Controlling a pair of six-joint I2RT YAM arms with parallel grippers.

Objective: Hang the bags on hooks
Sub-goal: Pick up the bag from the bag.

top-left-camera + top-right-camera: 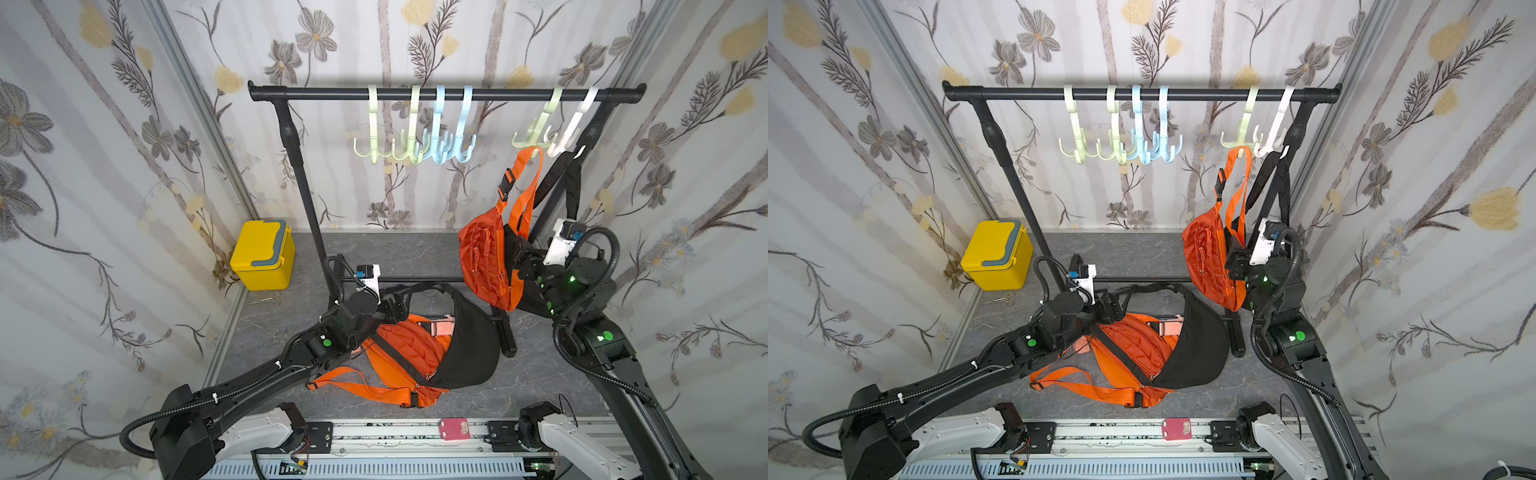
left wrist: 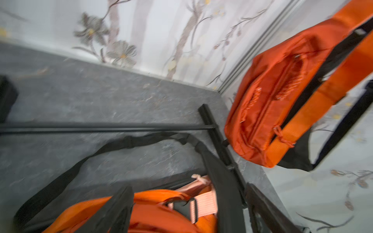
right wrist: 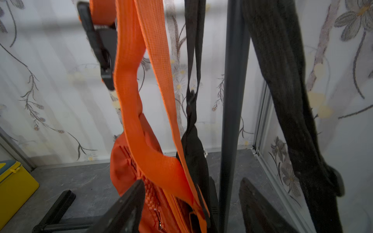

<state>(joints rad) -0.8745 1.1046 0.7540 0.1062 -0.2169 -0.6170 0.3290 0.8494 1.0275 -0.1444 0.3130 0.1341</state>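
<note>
Six hooks, five bags, one box

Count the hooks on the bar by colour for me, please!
Green hooks: 3
Blue hooks: 2
White hooks: 1
Total: 6 hooks on the black bar

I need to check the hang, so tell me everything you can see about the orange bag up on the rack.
The hanging orange bag is a waist pack of woven, nylon-like fabric with front zippers and knotted orange pulls. Its orange webbing strap, carrying a black buckle, loops over a pale green hook on the black rail. The body hangs clear of the floor, against a black bag behind it. The right gripper is close beside it, jaws apart, not gripping.
</note>
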